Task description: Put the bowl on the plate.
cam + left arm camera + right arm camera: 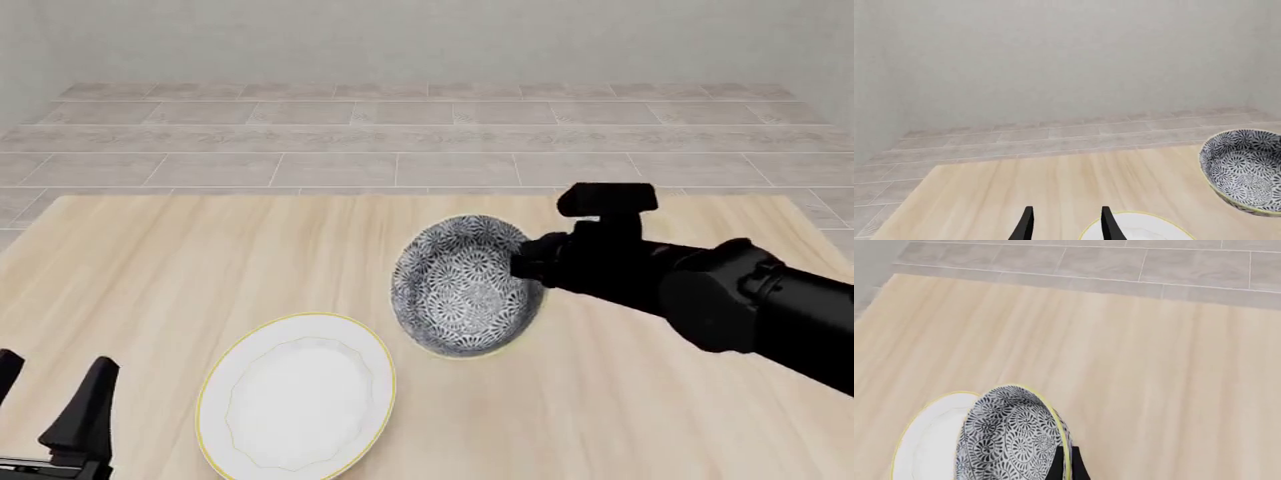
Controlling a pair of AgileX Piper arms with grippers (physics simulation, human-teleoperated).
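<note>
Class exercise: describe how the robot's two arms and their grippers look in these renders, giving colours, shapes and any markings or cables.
Both are matte black. The right arm is a thick rounded tube ending in a blocky wrist with a small box-shaped module on top. The left gripper shows slim, tapering, pointed black fingers. No cables, logos or other markings can be seen.

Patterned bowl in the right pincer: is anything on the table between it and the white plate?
Nothing visible. The grey-and-white floral bowl, tilted and gripped at its rim by the right pincer, sits just right of the gold-rimmed white plate; only bare wooden table lies between. The left pincer is off to the plate's left.
</note>
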